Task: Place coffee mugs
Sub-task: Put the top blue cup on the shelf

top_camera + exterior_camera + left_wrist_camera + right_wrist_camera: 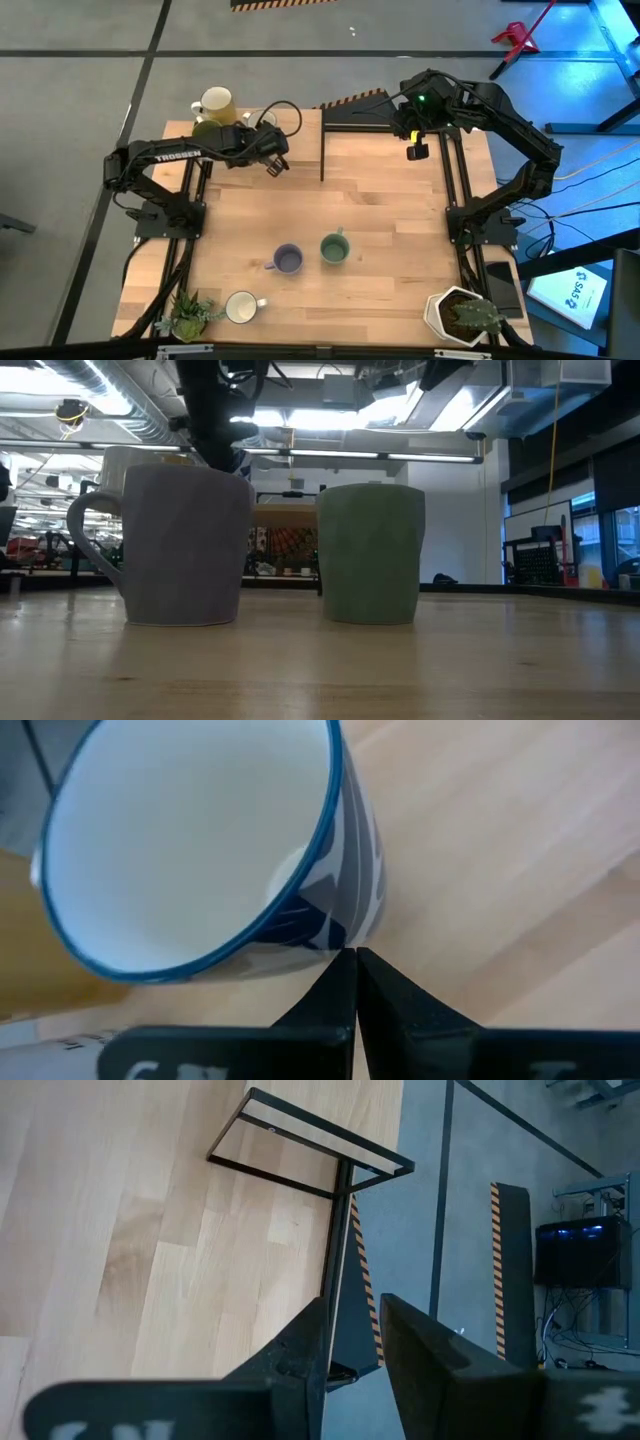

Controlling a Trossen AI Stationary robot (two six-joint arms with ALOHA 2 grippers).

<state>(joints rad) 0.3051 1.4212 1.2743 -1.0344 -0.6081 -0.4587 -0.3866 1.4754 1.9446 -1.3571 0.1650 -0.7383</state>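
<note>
Overhead, the wooden table [380, 200] carries three mugs set out toward its near side: a purple-blue mug [288, 260] and a green mug [334, 249] just beside each other near the middle, and a white mug [241, 307] nearer the front left corner, beside a small leafy plant [190, 316]. More mugs wait at the far left corner, among them a pale yellow mug [216, 102] with an olive one [209, 129] close by it, which suggests that corner serves as the supply and the open middle as the placing area. The left gripper [272, 160] reaches over that far-left cluster; in its wrist view its fingers [340, 995] lie together, tips almost touching, at the outer wall of a white mug with a blue rim [200, 850], beside it rather than around it. Nothing is clamped, so a grasp would call for the fingers to part first. The right gripper [416, 140] waits over the far right edge, near a black metal frame [310, 1150]; its fingers [300, 1350] stand slightly apart and hold nothing. A white plant pot [462, 315] sits at the front right corner, well apart from the mugs. From table height, the purple-blue mug [175, 545] and green mug [372, 553] stand upright, near each other but not touching.
</note>
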